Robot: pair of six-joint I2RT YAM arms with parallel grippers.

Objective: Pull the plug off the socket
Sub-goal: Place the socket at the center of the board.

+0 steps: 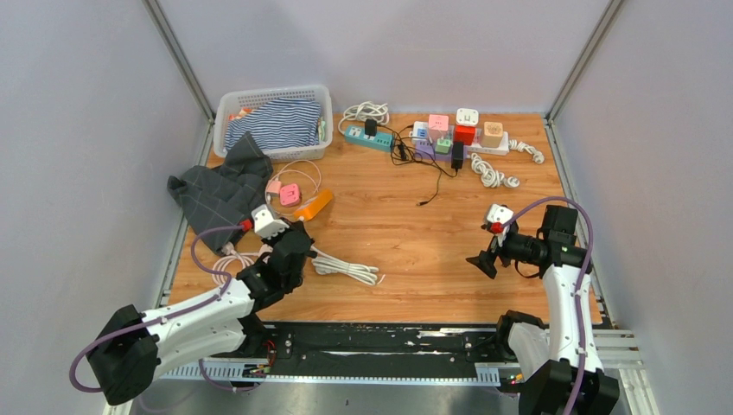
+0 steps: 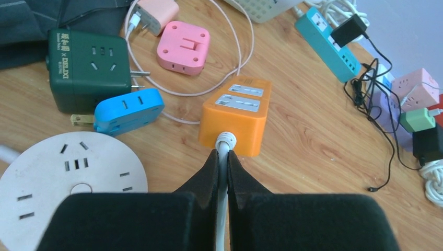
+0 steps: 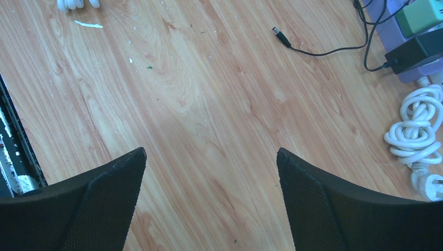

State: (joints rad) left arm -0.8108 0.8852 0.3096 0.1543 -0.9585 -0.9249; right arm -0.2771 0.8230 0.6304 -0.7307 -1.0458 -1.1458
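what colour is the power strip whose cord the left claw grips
The power strip is orange; shows best in the left wrist view.

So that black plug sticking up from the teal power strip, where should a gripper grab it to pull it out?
Probably by the black plug's boxy body, pinching two opposite flat sides and coming down from above. It stands proud of the teal power strip, so its sides look free, and a straight upward pull should slide it out.
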